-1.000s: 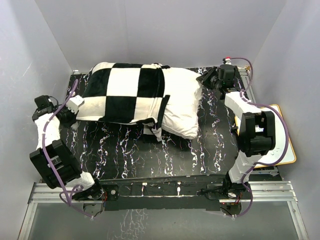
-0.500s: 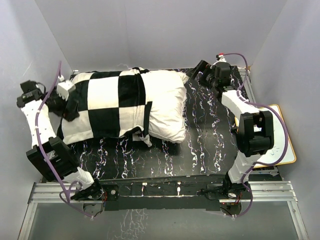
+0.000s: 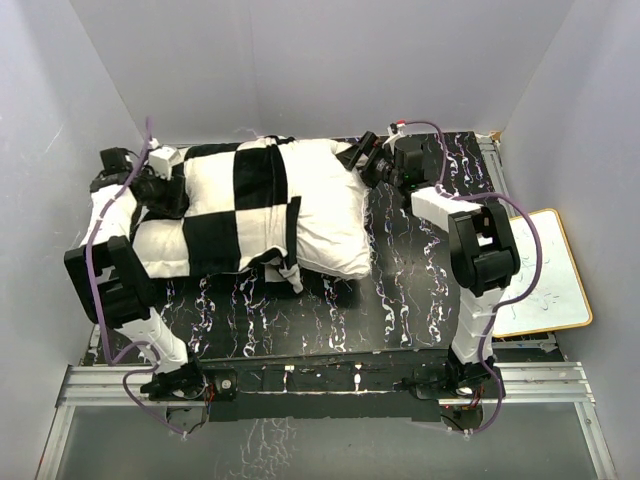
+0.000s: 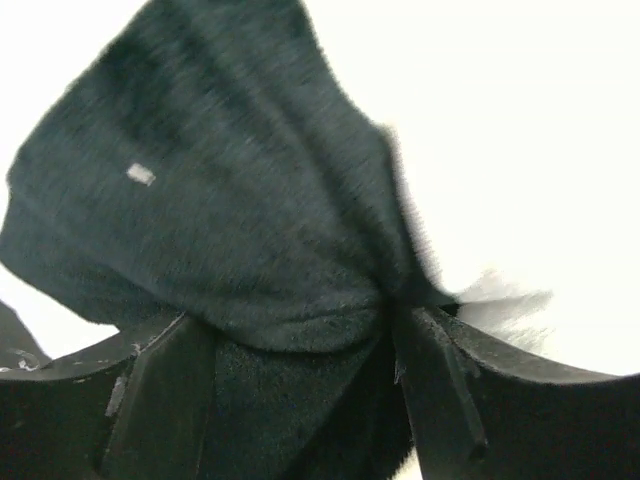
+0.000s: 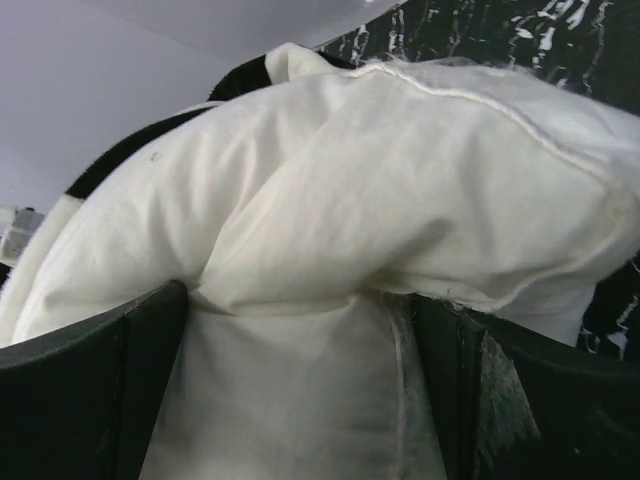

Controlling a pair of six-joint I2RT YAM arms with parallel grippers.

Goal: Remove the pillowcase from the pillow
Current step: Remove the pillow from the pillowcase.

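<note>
Up close on the left gripper [image 4: 293,318]: fingers apart, black fold of the plush black-and-white checkered pillowcase [image 4: 230,200] bunched between, pinched or not, cannot tell. Right gripper [image 5: 300,300]: spread wide around a corner of the plump off-white pillow [image 5: 330,180]. From above: pillow half-covered, black white-veined table [image 3: 400,300], white board [image 3: 545,270] beside, grey walls [image 3: 320,60].

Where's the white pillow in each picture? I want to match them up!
Top external: the pillow lies near the middle, its bare right end sticking out of the pillowcase.
Left wrist: no pillow I can be sure of; black plush of the pillowcase runs through the middle, with white cloth around it.
Right wrist: it fills the middle, bulging between the right gripper fingers.
Shared landmark: the checkered pillowcase, also peeking out behind the pillow at the right wrist view's upper left.
</note>
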